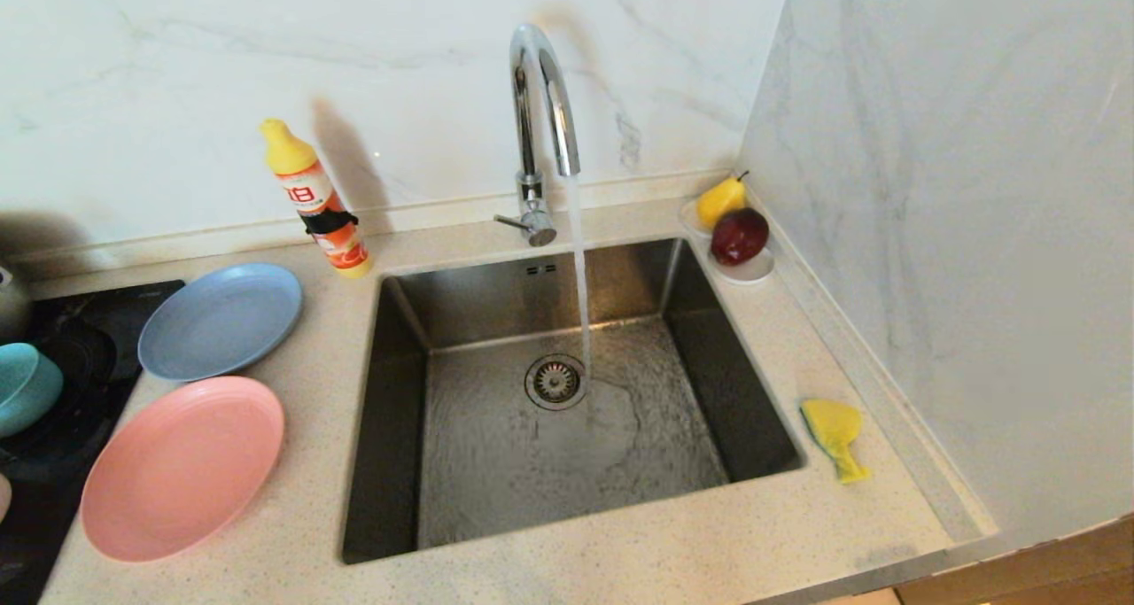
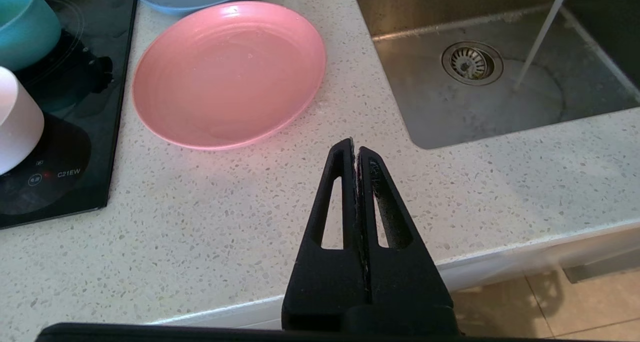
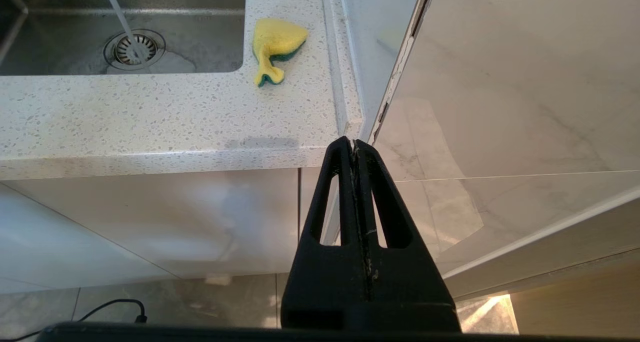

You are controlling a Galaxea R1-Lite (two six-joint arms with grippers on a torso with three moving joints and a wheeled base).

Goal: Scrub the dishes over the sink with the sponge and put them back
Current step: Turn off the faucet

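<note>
In the sink (image 1: 700,339) I see only tap water running beside the drain strainer (image 1: 555,381); both plates lie empty. My left end effector (image 2: 354,150) and right end effector (image 3: 354,142) are closed on nothing.

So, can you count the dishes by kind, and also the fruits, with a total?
Plates: 2, salmon-pink plate and grey-blue plate
Bowls: 2, teal bowl and pale pink-white bowl
Fruits: 2, yellow pear and red apple
Total: 6
</note>
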